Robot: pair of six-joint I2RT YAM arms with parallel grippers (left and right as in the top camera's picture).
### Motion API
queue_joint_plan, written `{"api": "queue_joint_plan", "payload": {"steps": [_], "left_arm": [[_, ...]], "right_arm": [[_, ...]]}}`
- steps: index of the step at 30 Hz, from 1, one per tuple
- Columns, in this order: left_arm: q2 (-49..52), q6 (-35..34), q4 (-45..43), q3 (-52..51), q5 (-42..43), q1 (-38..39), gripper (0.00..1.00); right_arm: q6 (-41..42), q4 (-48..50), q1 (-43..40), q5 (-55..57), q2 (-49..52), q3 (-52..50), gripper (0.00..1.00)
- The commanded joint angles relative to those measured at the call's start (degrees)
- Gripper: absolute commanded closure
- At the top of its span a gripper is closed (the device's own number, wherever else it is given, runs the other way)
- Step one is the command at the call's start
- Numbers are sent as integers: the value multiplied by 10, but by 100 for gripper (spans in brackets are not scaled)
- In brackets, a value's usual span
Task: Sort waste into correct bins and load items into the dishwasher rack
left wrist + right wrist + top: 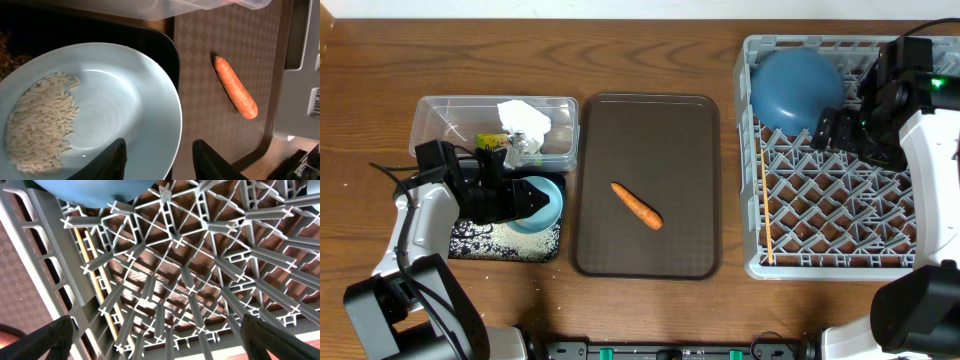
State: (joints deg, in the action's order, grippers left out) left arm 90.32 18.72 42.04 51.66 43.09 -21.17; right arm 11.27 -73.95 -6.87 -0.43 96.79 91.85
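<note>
My left gripper (525,197) hovers over the black tray (556,250) with its fingers astride the rim of the small light-blue cup (548,200). In the left wrist view one finger is inside the cup (100,110) and one outside, and neither presses the rim. White rice (40,120) lies in the cup, and more rice (510,240) is strewn on the black tray. The carrot (637,205) lies on the brown serving tray (650,120). My right gripper (840,130) hangs open and empty over the dishwasher rack (840,225), next to the dark-blue bowl (795,88).
The clear tub (440,125) behind the black tray holds the white napkin (525,118) and the yellow-green wrapper (492,141). Chopsticks (765,210) lie along the rack's left side. The rack's upright pegs (175,240) stand right under my right gripper (155,325).
</note>
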Motion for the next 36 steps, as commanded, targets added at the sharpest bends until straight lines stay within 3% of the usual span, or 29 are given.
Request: {"api": "queue_joint_plan", "payload": {"steps": [1,3,6,32,36], "left_arm": [[-4,-7,5,7,0,0,57],[-4,-7,7,7,9,0,60],[-4,-6,10,8,30,0,93],[-4,-7,26,8,60,0,94],[-4,-41,-6,8,56,0,94]], "right_arm": [[-7,-3,1,4,-3,-1,1],[-7,-3,1,4,-3,-1,1],[-9,-3,2,4,-3,-1,1],[-11,-4,1,4,-3,-1,1],[-11,-4,2,4,-3,-1,1]]}}
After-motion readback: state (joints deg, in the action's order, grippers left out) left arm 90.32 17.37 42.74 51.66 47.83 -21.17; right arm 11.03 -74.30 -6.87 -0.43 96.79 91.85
